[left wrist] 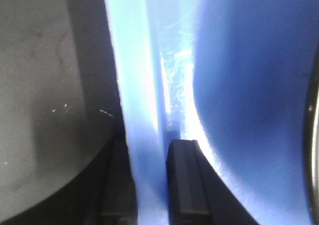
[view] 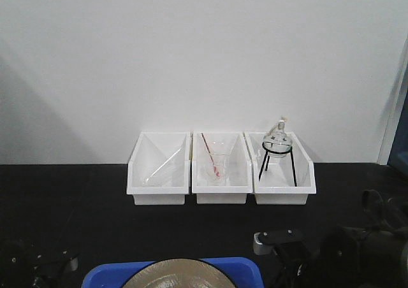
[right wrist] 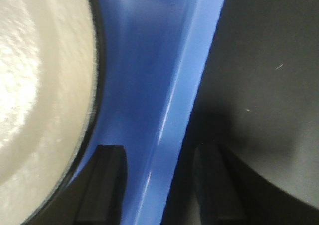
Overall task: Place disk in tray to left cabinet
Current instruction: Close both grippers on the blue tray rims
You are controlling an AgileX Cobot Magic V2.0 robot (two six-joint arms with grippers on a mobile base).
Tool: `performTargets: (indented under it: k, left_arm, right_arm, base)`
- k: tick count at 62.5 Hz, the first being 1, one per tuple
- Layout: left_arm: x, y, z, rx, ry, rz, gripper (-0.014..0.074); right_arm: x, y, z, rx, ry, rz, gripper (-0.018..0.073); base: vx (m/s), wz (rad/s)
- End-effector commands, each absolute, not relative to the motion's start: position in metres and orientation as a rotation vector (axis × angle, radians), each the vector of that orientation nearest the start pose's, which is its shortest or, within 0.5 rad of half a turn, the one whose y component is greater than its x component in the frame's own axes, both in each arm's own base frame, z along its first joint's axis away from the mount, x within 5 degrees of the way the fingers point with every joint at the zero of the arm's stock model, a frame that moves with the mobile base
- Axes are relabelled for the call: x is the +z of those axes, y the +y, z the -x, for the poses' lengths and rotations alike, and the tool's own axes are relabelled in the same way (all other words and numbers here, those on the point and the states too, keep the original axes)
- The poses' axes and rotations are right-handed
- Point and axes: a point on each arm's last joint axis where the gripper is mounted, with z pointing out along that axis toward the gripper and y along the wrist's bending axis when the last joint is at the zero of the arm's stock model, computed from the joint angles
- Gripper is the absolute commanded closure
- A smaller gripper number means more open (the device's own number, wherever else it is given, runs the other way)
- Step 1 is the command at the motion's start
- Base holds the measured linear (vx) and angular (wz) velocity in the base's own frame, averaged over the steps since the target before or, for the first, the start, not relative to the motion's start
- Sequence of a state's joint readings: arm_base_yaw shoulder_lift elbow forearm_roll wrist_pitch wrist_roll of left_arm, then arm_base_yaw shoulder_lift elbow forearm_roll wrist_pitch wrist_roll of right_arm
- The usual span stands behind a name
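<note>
Black table [view: 64,205]: left fingers [left wrist: 187,185] pinch tray [left wrist: 144,85] rim, right fingers [right wrist: 107,185] straddle.

glossy blue plastic tray [right wrist: 192,70], glazed beige disk [right wrist: 40,95]

Black table [view: 70,205]: three white bins [view: 221,195] side by side.

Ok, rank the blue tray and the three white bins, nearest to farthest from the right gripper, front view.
1. Blue tray, bottom centre, its rim straddled by the right gripper.
2. Flask bin, right.
3. Middle bin, centre.
4. Left bin, far left.
</note>
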State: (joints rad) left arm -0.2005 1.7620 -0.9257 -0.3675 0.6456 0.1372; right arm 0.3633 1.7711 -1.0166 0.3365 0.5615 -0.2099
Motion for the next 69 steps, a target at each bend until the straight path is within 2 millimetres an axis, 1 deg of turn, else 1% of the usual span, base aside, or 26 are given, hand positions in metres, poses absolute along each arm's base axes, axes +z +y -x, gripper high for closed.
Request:
performTargets:
  k: [1,9,22,28,36,42,49,55,69]
  left_arm:
    - [0.163,-0.082,-0.304,-0.357,2.879,-0.115,0.0603]
    - [0.163,-0.082,-0.304,-0.354,2.869,-0.113,0.0603]
    - [0.163,-0.082,-0.305,-0.355,2.866,-0.11,0.0603]
    - [0.163,-0.082,-0.305,-0.356,2.866,-0.109,0.0603]
    - [0.163,-0.082,-0.305,-0.357,2.866,-0.108,0.0603]
    - [0.163,-0.082,-0.305,-0.358,2.868,-0.109,0.0603]
    - [0.163,-0.082,-0.305,-0.358,2.868,-0.109,0.0603]
    - [0.163,-0.082,-0.304,-0.357,2.869,-0.11,0.0603]
    - [0.164,-0.082,-0.305,-0.356,2.873,-0.119,0.06]
  right_arm:
    - [0.183,0.136,-0.318,0.37,2.696,0.403,0.0211]
    - [0.172,0.137,-0.32,0.379,2.735,0.365,0.0219]
    - [0.159,0.142,-0.321,0.434,2.776,0.289,0.0219]
    - [0.154,0.146,-0.32,0.431,2.784,0.309,0.0225]
    - [0.148,0.158,-0.317,0.428,2.78,0.35,0.0252]
    - [0.144,0.163,-0.315,0.428,2.79,0.343,0.0307]
    - [0.138,0.164,-0.314,0.42,2.819,0.35,0.0445]
    - [0.138,0.163,-0.313,0.405,2.827,0.376,0.0575]
    - [0.143,0.162,-0.313,0.414,2.82,0.352,0.0564]
  base:
    - [0.0,0.0]
    - [0.0,0.0]
    - [0.0,0.0]
    - [0.0,0.0]
    - [0.0,0.0]
    - [0.0,0.0]
    - [0.0,0.0]
    - [0.0,0.0]
    - [0.0,0.0]
